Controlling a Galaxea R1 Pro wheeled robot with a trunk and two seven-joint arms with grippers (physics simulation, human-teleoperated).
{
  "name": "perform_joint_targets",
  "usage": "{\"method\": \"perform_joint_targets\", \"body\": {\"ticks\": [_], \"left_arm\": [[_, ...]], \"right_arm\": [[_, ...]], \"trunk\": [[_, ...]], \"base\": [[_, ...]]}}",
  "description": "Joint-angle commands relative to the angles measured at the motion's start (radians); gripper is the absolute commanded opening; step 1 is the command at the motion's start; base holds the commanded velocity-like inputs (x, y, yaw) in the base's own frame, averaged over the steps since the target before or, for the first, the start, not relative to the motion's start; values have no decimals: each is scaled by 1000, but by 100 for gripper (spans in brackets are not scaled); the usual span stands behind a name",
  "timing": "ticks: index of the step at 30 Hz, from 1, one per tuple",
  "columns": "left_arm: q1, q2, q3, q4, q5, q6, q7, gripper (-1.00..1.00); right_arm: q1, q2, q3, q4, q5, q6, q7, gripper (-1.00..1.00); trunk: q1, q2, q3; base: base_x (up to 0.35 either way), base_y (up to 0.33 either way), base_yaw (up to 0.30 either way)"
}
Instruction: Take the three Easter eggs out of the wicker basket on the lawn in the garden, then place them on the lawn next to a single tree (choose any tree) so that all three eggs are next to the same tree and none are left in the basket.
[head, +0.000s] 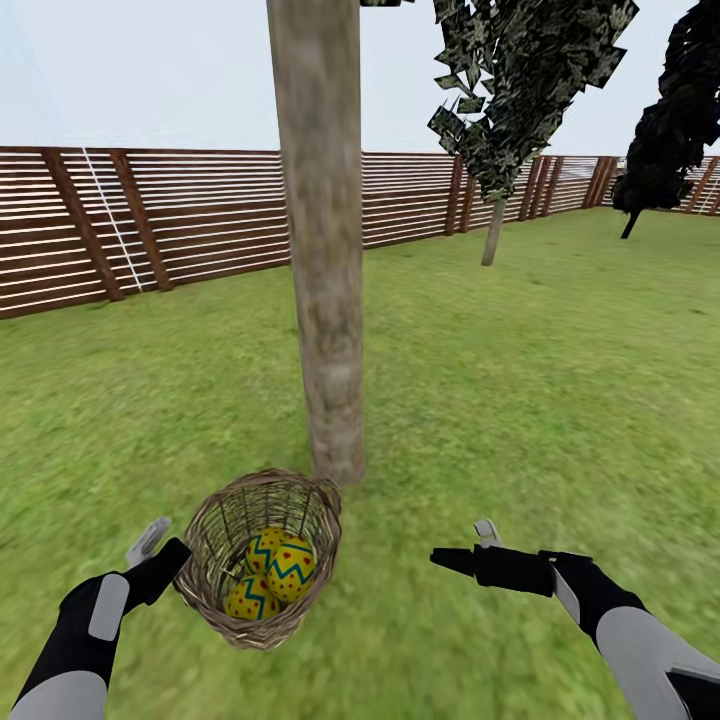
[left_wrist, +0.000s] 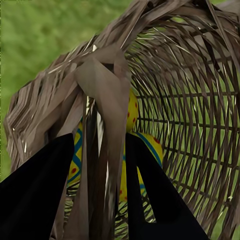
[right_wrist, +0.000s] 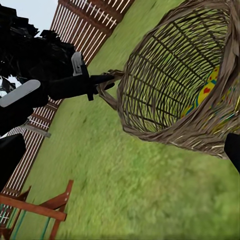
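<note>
Our left arm reaches forward from the lower left, forearm sloping up. Our left gripper (head: 178, 562) is clamped on a loop handle of the wicker basket (head: 262, 555), one dark finger (left_wrist: 35, 195) on each side of the handle. Our right arm comes in from the lower right, its gripper (head: 445, 558) pointing across toward the left, holding nothing; we cannot tell how its jaws stand.

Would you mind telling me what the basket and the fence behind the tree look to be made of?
The wicker basket looks like woven brown wicker: open crossing strands and a thick braided rim, matte. The fence seems to be reddish-brown wood, with horizontal slats on darker posts; as a render, its finish is unclear.
</note>
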Motion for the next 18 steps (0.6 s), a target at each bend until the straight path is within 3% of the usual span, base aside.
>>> {"method": "perform_joint_targets", "body": {"ticks": [1,18], "left_arm": [[-1,0,4,-1,9,7,-6,-100],[-1,0,4,-1,9,7,-6,-100]], "right_arm": [[-1,1,-7,0,6,11,5,100],[0,1,-7,0,7,11,5,100]], "trunk": [[4,-8,-4],[69,-127,-57]], "base": [[0,0,0],[0,0,0]]}}
